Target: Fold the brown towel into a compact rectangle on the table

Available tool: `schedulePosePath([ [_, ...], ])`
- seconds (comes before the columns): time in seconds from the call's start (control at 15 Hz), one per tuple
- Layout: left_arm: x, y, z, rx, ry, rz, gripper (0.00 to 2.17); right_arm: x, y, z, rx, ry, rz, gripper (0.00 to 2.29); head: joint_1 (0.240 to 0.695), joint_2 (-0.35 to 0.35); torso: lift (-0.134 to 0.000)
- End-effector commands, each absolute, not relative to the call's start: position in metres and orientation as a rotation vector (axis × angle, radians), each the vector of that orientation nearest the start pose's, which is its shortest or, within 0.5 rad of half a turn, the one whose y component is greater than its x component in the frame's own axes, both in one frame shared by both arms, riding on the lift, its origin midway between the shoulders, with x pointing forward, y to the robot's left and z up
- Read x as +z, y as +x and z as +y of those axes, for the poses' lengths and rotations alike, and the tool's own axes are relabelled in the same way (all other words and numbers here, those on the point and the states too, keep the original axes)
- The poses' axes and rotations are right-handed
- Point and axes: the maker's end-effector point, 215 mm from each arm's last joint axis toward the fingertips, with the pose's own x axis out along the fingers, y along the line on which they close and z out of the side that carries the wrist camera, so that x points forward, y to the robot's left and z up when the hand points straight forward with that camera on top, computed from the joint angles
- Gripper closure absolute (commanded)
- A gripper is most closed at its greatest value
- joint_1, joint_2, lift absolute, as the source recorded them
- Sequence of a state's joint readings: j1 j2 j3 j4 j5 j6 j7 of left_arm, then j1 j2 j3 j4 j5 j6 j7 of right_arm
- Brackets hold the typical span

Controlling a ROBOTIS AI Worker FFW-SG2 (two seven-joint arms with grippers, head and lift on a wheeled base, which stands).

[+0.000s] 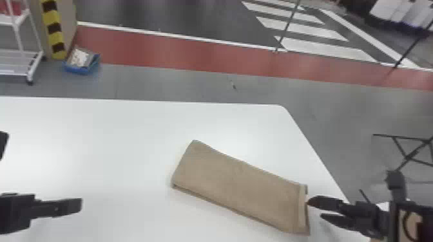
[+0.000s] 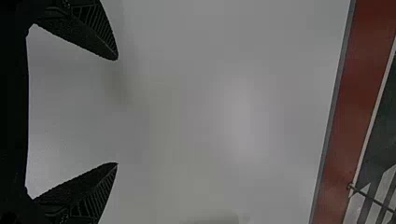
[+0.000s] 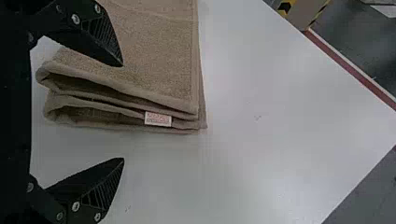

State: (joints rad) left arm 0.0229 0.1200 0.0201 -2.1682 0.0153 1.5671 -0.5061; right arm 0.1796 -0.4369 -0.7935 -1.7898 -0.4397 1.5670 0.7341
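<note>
The brown towel (image 1: pixel 238 186) lies on the white table as a long folded strip, slanting from upper left to lower right. In the head view my right gripper (image 1: pixel 315 209) is open beside the towel's right end, and my left gripper (image 1: pixel 42 173) is open over the table at far left, well away from the cloth. The right wrist view has the towel (image 3: pixel 154 56) with stacked layers and a small white label at its end; one finger of my right gripper (image 3: pixel 122 112) overlaps the cloth, the other is beyond its end. My left gripper (image 2: pixel 115 111) holds nothing.
The white table (image 1: pixel 96 138) has its far edge beyond the towel and its slanting right edge near my right gripper. On the floor past it are a blue bin (image 1: pixel 80 66), a white wheeled rack (image 1: pixel 19 58) and a black metal stand (image 1: pixel 409 154) at right.
</note>
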Motion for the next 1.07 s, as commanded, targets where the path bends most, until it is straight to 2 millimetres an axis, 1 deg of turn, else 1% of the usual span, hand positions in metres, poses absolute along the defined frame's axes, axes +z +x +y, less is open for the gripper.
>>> schedulePosePath([
  [0.0, -0.438, 0.421, 0.184, -0.392, -0.160, 0.995, 0.08, -0.452, 0.331, -0.472, 0.080, 0.732, 0.987, 0.11, 0.695, -0.350, -0.124],
  [0.07, -0.438, 0.421, 0.185, -0.390, -0.159, 0.995, 0.08, -0.454, 0.334, -0.468, 0.087, 0.733, 0.994, 0.17, 0.695, -0.350, -0.124],
  [0.2, -0.438, 0.422, 0.188, -0.383, -0.159, 0.994, 0.08, -0.450, 0.340, -0.466, 0.095, 0.730, 0.985, 0.31, 0.695, -0.350, -0.124],
  [0.33, -0.439, 0.423, 0.188, -0.384, -0.161, 0.997, 0.08, -0.447, 0.347, -0.462, 0.109, 0.725, 0.979, 0.36, 0.695, -0.350, -0.124],
  [0.4, -0.440, 0.423, 0.189, -0.382, -0.161, 1.000, 0.08, -0.446, 0.349, -0.462, 0.115, 0.718, 0.981, 0.50, 0.695, -0.350, -0.124],
  [0.6, -0.444, 0.422, 0.189, -0.381, -0.165, 1.010, 0.08, -0.445, 0.352, -0.460, 0.122, 0.700, 0.992, 0.52, 0.695, -0.350, -0.124],
  [0.73, -0.445, 0.422, 0.191, -0.377, -0.166, 1.013, 0.08, -0.443, 0.355, -0.459, 0.125, 0.699, 0.987, 0.60, 0.695, -0.350, -0.124],
  [0.8, -0.445, 0.422, 0.192, -0.377, -0.170, 1.013, 0.08, -0.441, 0.357, -0.459, 0.132, 0.703, 0.980, 0.81, 0.695, -0.350, -0.124],
  [0.93, -0.446, 0.423, 0.192, -0.377, -0.172, 1.014, 0.08, -0.436, 0.359, -0.459, 0.142, 0.713, 0.964, 1.16, 0.695, -0.350, -0.124],
  [1.0, -0.445, 0.424, 0.192, -0.377, -0.172, 1.013, 0.08, -0.434, 0.359, -0.460, 0.142, 0.719, 0.956, 1.41, 0.695, -0.350, -0.124],
])
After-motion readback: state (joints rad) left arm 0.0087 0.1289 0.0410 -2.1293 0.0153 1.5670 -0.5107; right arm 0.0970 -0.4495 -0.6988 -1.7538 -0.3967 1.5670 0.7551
